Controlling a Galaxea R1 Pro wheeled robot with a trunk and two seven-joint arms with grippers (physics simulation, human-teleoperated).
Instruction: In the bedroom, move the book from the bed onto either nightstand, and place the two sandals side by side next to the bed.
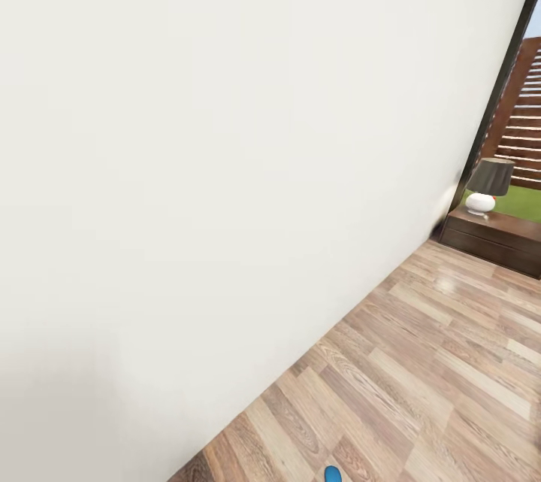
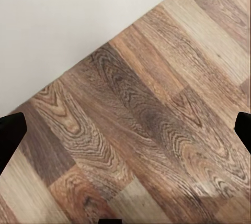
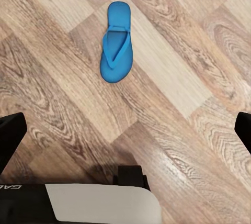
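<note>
One blue sandal (image 3: 116,42) lies flat on the wood floor (image 3: 183,130) just ahead of the right end effector (image 3: 125,130), whose fingers are spread wide; the left end effector (image 2: 125,130) is spread too.

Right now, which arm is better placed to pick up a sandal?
Likely the right: the blue sandal lies on the floor ahead of the open right gripper. The left gripper faces bare planks by the wall.
</note>
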